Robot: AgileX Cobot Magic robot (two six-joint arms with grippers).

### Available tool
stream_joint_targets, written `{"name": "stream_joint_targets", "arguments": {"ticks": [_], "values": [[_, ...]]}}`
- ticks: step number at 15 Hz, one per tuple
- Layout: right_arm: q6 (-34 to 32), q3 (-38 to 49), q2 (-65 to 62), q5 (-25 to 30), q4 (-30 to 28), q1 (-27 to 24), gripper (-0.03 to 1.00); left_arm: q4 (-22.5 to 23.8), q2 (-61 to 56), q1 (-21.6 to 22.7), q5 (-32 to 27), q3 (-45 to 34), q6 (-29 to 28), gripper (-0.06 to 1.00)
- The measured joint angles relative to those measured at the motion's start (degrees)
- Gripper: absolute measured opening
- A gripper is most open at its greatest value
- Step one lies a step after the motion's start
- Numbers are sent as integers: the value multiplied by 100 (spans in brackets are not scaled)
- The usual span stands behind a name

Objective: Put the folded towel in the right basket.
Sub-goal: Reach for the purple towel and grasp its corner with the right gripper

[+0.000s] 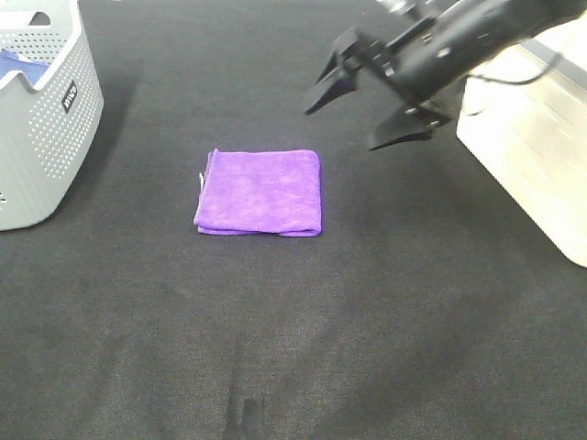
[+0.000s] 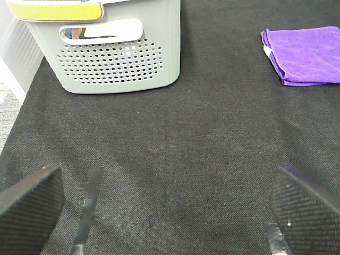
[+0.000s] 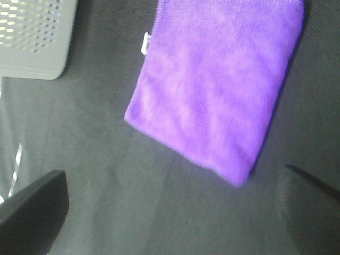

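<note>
Your right arm [image 1: 477,37] comes in from the upper right of the high view, black and sloping down toward the middle. Your right hand [image 1: 344,128] hangs in the air at its end. The two fingers are spread wide, with the tips aimed down and to the left. In the right wrist view you see the same broad gap, with a dark finger [image 3: 32,212] at either side. Your left hand [image 2: 170,204] is spread just as wide, its textured pads [image 2: 305,207] set far apart and level with each other.
</note>
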State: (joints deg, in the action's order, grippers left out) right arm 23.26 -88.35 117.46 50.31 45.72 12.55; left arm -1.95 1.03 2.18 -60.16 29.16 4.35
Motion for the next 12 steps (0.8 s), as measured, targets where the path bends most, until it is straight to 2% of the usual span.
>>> {"name": "stream_joint_targets", "arguments": {"ticks": [2, 6, 12], "values": [[-74, -676, 688, 126, -46, 0, 97, 0, 0, 0, 0, 0, 0, 99], [-762, -1570, 1776, 309, -390, 0, 96, 0, 0, 0, 0, 0, 0, 99], [-1066, -1782, 2246, 332, -390, -6, 96, 0, 0, 0, 0, 0, 0, 99]]}}
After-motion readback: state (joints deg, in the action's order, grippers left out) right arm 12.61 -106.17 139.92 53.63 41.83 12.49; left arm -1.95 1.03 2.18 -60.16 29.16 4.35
